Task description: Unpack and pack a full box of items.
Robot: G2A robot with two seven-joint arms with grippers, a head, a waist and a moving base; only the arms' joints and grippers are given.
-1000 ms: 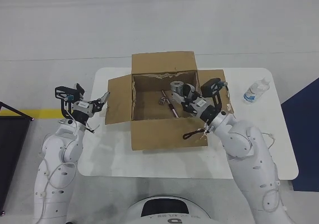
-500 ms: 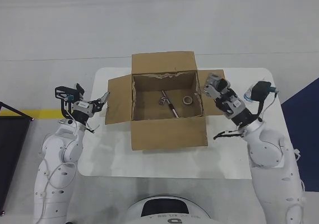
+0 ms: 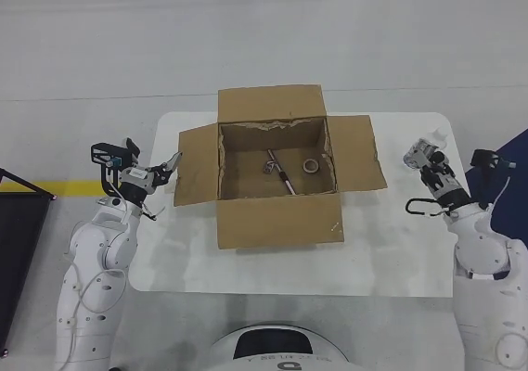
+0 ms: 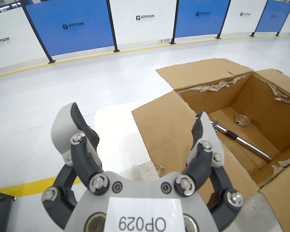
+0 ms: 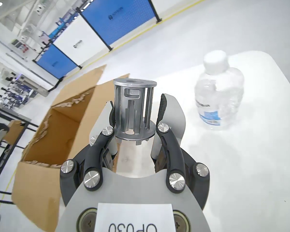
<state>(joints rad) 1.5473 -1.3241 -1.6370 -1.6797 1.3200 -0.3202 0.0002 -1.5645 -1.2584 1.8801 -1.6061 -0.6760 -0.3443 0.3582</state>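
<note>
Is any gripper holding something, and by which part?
The right gripper holds the slotted metal cylinder by its lower sides, above the flange. The left gripper is empty.

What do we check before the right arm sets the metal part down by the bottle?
1. Grip: right gripper shut on metal part, upright: ok.
2. Part outside the box: ok.
3. Bare table under it: ok.
4. Gap to bottle: ok.
5. Other arm: left gripper open, at the box's left side: ok.
6. Box emptied: not ok, rod and ring inside.
</note>
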